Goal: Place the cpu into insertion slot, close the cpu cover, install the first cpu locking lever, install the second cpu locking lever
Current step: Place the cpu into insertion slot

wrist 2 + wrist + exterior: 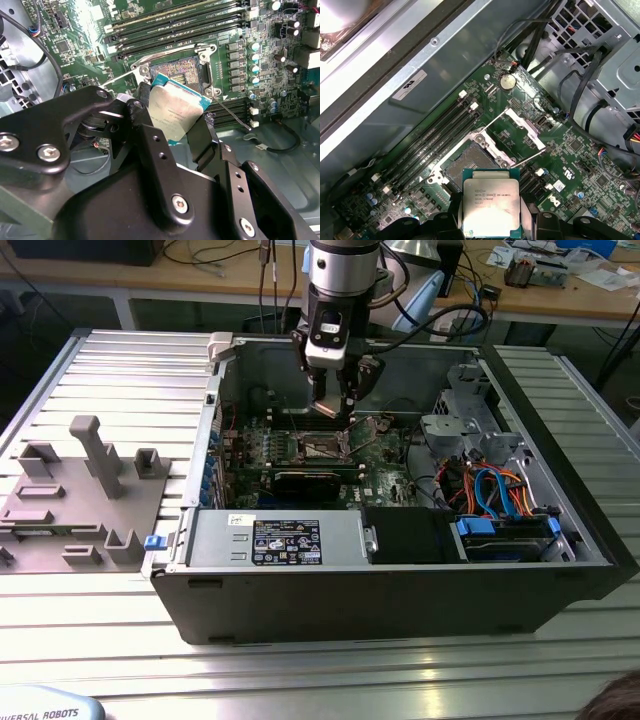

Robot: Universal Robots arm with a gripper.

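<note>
My gripper (335, 412) clamps the cpu (491, 207) by two opposite edges, the chip held just short of the insertion slot (468, 162) below, not yet seated; beyond it the cpu cover (527, 127) stands open. Done well, I judge, this means squaring chip to socket frame and lowering it flat, unforced. My fingers hide the chip's underside and near edge, so its keying cannot be read
</note>
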